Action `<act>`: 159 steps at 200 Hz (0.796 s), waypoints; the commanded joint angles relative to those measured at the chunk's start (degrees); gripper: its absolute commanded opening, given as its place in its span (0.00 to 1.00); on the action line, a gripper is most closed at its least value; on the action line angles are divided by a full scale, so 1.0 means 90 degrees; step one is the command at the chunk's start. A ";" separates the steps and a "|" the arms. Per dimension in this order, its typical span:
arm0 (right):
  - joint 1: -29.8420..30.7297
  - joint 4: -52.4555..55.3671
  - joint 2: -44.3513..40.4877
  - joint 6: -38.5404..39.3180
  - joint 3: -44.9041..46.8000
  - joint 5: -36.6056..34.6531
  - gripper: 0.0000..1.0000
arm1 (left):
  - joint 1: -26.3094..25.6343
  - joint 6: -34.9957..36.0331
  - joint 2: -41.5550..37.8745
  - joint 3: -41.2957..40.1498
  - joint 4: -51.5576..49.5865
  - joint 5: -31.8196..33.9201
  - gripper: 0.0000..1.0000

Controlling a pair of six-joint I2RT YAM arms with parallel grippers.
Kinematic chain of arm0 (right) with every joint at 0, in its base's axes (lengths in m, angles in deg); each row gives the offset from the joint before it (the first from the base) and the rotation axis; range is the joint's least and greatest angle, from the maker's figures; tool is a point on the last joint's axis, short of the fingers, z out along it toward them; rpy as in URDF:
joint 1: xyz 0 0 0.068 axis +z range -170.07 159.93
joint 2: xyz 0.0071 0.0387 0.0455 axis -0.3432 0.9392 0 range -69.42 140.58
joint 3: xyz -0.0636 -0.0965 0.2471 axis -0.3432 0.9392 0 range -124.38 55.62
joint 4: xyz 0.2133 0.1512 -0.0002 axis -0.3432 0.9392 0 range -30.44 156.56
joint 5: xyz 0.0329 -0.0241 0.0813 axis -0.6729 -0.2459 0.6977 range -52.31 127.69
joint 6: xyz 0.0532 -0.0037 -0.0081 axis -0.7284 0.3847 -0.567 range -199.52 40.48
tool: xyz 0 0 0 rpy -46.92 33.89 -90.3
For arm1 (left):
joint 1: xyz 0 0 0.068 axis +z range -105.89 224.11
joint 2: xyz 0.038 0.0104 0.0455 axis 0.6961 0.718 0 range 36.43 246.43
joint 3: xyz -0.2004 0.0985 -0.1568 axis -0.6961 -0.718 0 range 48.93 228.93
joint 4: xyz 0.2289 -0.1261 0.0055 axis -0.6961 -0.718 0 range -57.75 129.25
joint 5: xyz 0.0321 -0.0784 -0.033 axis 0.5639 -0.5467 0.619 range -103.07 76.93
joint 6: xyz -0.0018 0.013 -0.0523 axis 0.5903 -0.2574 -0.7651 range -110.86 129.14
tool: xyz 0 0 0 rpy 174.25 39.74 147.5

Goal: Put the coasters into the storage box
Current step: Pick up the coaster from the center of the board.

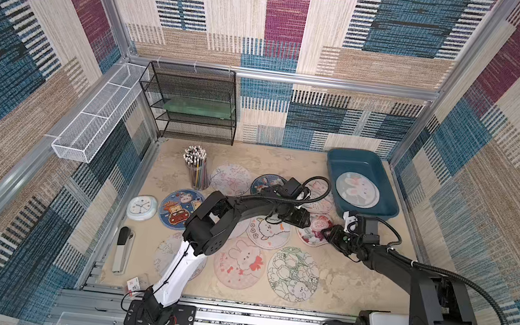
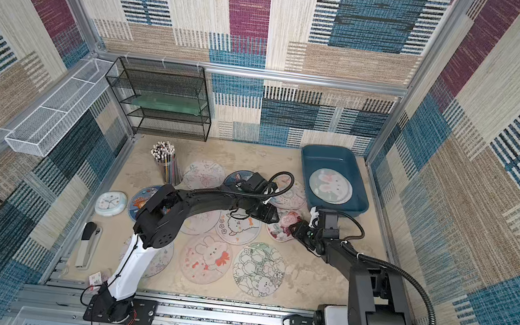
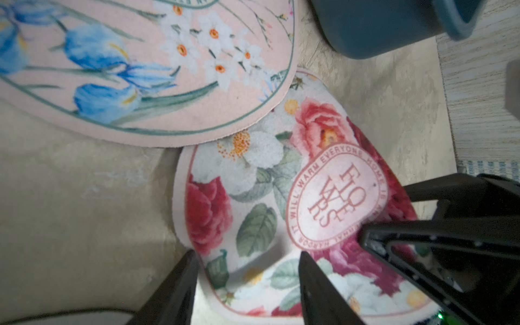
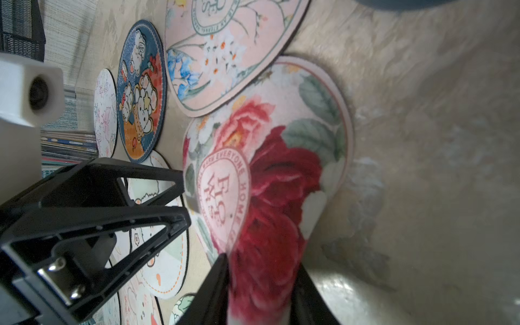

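Observation:
A rose-printed coaster (image 1: 309,238) lies right of the table's middle, buckled upward. My right gripper (image 4: 261,261) is closing on its near rim, which curls up between the jaws; in a top view the same gripper (image 1: 325,231) sits on the coaster's right side. My left gripper (image 3: 247,254) stands open over the opposite rim, with the coaster (image 3: 253,183) spanning the gap between its fingers. The dark teal storage box (image 1: 355,159) stands at the back right and holds a rabbit coaster (image 1: 357,190). Several more coasters lie flat on the table, among them a pink floral one (image 4: 225,56) overlapping the rose one.
A cup of pencils (image 1: 196,164), a white clock (image 1: 141,208) and a stapler (image 1: 123,249) stand on the left side. A black mesh rack (image 1: 191,102) and a white wire basket (image 1: 99,113) sit at the back left. Sheep (image 1: 268,232), bunny (image 1: 239,262) and tulip (image 1: 293,273) coasters lie near the front.

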 commanded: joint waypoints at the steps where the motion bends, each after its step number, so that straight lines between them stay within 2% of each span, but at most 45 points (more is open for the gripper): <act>1: 0.0011 0.0046 -0.0076 0.0168 -0.0104 -0.0092 0.34 | -0.0015 -0.0007 0.0040 -0.0052 -0.0466 0.0086 0.58; 46: 0.0144 0.0632 -0.0424 0.0551 -0.0393 -0.0451 0.32 | -0.0008 0.0071 -0.0179 -0.0011 -0.0553 0.0047 0.58; 75: 0.0162 0.0812 -0.0547 0.0661 -0.0482 -0.0599 0.17 | -0.0008 0.0101 -0.0381 -0.0009 -0.0533 0.0068 0.58; 93: 0.0165 0.0822 -0.0534 0.0672 -0.0472 -0.0643 0.11 | -0.0007 0.0105 -0.0394 0.0035 -0.0539 0.0051 0.58; 159: 0.0266 0.0981 -0.0755 0.0887 -0.0659 -0.0373 0.10 | 0.0001 0.0242 -0.0628 -0.0063 -0.0529 0.0319 0.58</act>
